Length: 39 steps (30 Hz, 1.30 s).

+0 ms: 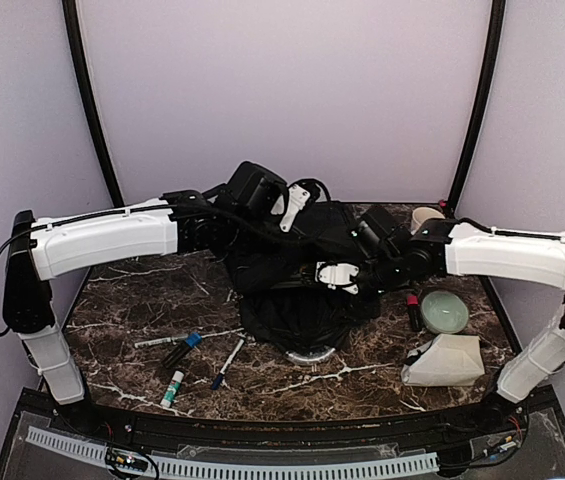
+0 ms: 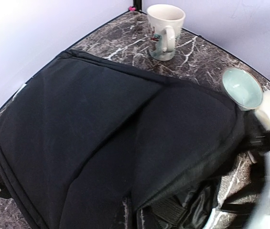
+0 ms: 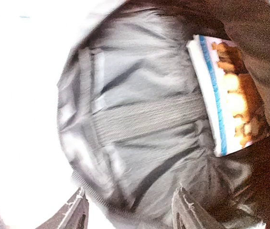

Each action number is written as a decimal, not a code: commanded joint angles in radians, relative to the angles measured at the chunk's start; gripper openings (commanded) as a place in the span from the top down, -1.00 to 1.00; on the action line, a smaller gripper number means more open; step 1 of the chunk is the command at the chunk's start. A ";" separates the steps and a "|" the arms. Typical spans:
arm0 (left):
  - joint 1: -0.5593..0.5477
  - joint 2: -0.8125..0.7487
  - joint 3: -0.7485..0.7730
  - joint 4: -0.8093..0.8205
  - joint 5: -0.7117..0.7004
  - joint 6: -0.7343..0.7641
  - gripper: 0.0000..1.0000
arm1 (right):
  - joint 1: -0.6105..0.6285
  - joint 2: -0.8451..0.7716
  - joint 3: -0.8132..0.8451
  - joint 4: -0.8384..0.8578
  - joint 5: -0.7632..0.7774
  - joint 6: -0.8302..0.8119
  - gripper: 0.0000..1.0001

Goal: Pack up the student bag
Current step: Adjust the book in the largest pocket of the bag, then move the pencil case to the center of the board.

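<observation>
The student bag, a big black soft backpack, lies in the middle of the table and fills the left wrist view. My left gripper sits at the bag's far side; its dark fingers are pressed together on the bag's fabric, holding the flap up. My right gripper is at the bag's mouth. In the right wrist view it is open and empty, looking into the grey-lined inside. A book with a blue and white edge stands in there at the right.
A cream mug stands at the back right. A green bowl and a crumpled white bag are at the right. Markers, a pen and a glue stick lie front left.
</observation>
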 commanded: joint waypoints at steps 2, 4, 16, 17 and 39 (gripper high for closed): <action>0.041 -0.044 0.004 0.038 -0.054 0.058 1.00 | 0.004 -0.209 -0.103 -0.129 -0.115 -0.015 -0.26; 0.046 -0.024 -0.011 0.064 -0.051 0.076 1.00 | 0.000 -0.275 -0.129 -0.137 -0.141 -0.018 -0.29; 0.057 0.004 -0.027 0.140 0.001 0.090 1.00 | -0.286 -0.386 -0.175 -0.247 -0.329 -0.081 -0.28; 0.057 -0.001 -0.038 0.146 0.004 0.084 1.00 | -0.321 -0.385 -0.167 -0.269 -0.348 -0.088 -0.28; 0.058 -0.005 -0.114 0.171 0.042 0.048 1.00 | -0.570 -0.291 -0.243 -0.299 -0.060 -0.280 -0.12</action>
